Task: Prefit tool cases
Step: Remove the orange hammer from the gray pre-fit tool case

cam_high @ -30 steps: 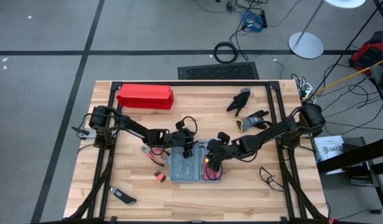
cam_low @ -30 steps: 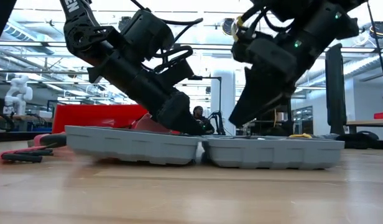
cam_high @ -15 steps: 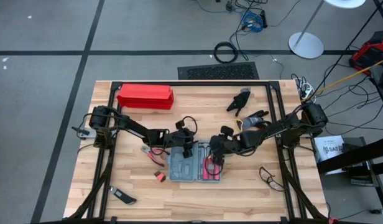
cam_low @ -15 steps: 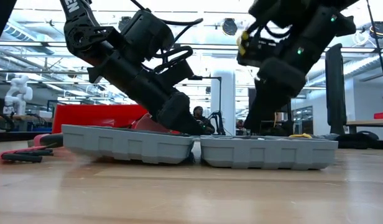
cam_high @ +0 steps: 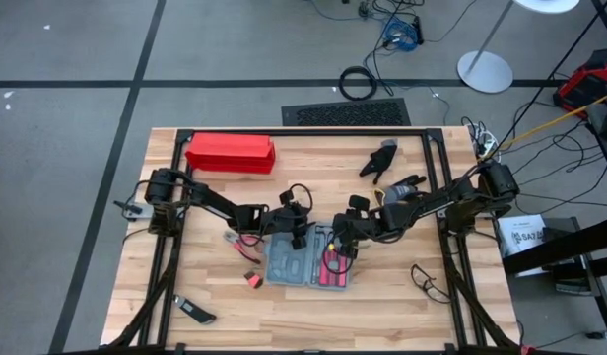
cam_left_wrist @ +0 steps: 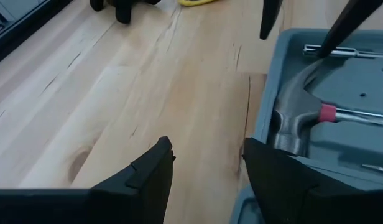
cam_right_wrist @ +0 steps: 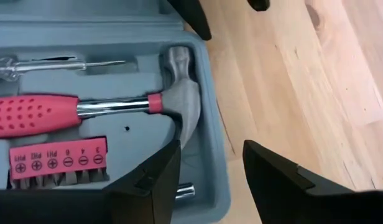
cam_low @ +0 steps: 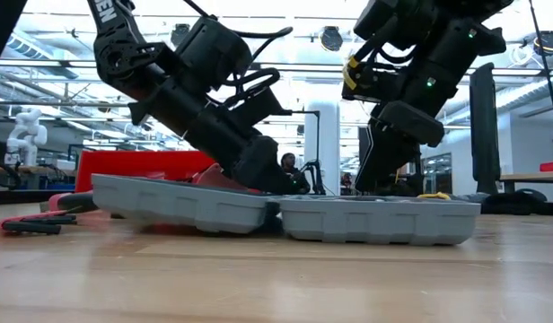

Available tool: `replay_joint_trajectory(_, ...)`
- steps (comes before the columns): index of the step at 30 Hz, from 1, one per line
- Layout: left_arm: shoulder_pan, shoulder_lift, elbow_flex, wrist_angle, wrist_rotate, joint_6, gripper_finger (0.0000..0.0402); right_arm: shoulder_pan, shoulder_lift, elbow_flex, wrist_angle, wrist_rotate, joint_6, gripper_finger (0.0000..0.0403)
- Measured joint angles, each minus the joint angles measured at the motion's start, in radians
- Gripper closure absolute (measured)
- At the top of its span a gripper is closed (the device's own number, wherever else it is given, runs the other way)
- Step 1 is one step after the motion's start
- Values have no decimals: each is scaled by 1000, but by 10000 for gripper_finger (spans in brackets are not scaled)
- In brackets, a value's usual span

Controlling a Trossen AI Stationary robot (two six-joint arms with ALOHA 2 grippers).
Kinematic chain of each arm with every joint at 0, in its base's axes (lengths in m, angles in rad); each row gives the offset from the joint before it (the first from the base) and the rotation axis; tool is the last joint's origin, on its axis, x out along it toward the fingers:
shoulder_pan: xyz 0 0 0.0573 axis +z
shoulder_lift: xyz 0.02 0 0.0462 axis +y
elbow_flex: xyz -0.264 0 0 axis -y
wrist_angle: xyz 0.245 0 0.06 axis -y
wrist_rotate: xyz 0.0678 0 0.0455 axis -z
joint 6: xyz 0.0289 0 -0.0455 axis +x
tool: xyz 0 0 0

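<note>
Table: wooden top w/ dark frame, both arms reaching in toward the middle. The tool case lies open & flat just in front of centre, both halves spread like a book so the recesses face up, prob. so tools can be dropped in. In the low view its left half is tipped, the outer edge off the wood.

Left gripper sits at the far edge of that left half, fingers spread, not grasping anything; likely steadying or nudging the case. Right gripper hangs over the right half's far edge, also spread & empty, looks ready to adjust a tool.

Inside: hammer w/ red grip seated in its recess, then bit strip, thin screwdriver beside.
</note>
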Motion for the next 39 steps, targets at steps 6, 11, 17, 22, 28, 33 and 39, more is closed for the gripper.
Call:
replay_joint_trajectory(6, 14, 2, 0, 6, 9, -8, 199, 13, 0, 0, 17, -10, 0, 234)
replay_joint_trajectory(11, 22, 3, 0, 15, 9, -11, 199, 47, -1, 2, 30, -29, 30, 234)
replay_joint_trajectory(17, 22, 3, -1, 20, 8, -10, 199, 55, 18, 2, 23, -23, 52, 250)
replay_joint_trajectory(22, 22, 3, -1, 22, 8, -8, 199, 43, 48, 2, 25, -24, 48, 277)
replay_joint_trajectory(28, 22, 3, -2, 22, 10, -2, 199, 28, 54, 3, 27, -27, 49, 307)
replay_joint_trajectory(33, 22, 3, -2, 22, 24, -2, 199, -5, 54, 4, 26, -92, 57, 378)
replay_joint_trajectory(39, 22, 3, -2, 22, 26, -2, 199, -6, 53, 3, 30, -70, 53, 402)
